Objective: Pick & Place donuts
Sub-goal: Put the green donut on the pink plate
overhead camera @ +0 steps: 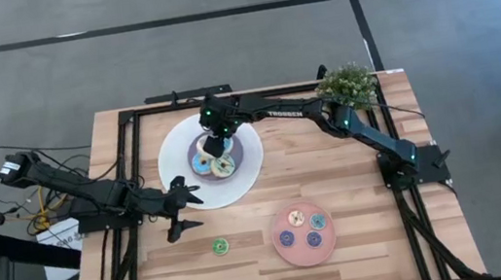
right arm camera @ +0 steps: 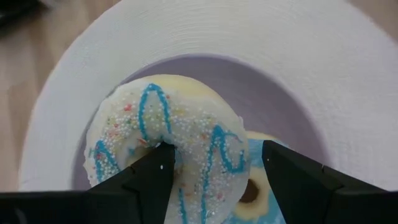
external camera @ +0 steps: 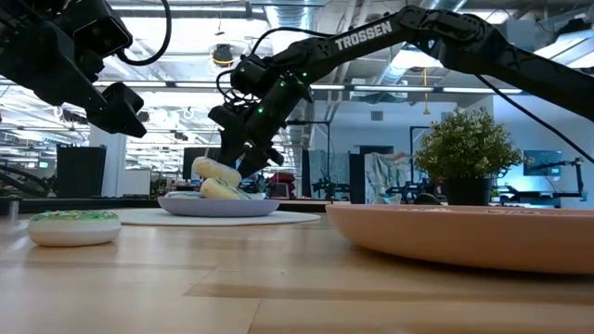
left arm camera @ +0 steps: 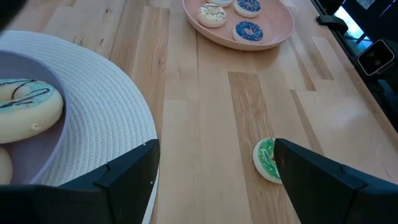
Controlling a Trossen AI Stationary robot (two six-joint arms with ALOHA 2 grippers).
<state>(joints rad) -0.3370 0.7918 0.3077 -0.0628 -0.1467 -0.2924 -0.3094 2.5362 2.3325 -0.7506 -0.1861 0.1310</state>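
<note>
A larger donut with white icing, blue lines and sprinkles (right arm camera: 180, 130) lies tilted on a second donut (right arm camera: 255, 186) in the lilac plate (right arm camera: 273, 112), which sits on a big white plate (overhead camera: 174, 156). My right gripper (right arm camera: 214, 158) hangs open over it, slanting down from the far side; one finger is at the hole, the other outside the ring. My left gripper (overhead camera: 182, 209) waits open above the table, by the white plate's near left edge. A green mini donut (overhead camera: 220, 247) lies flat on the wood. Several mini donuts lie on the pink plate (overhead camera: 329, 247). My right gripper has one fingertip (right arm camera: 158, 165) at the hole of the blue-lined donut, and the other finger (right arm camera: 292, 177) stands off the ring's outer side (right arm camera: 239, 155) with a gap. Whether the inner finger touches the donut, I cannot tell. The donut leans on the second donut below.
A potted plant (overhead camera: 346, 85) stands at the far right corner, beside the right arm. The black frame rails (overhead camera: 133, 176) run along the table's left and right sides. Bare wood lies between the white plate and the pink plate.
</note>
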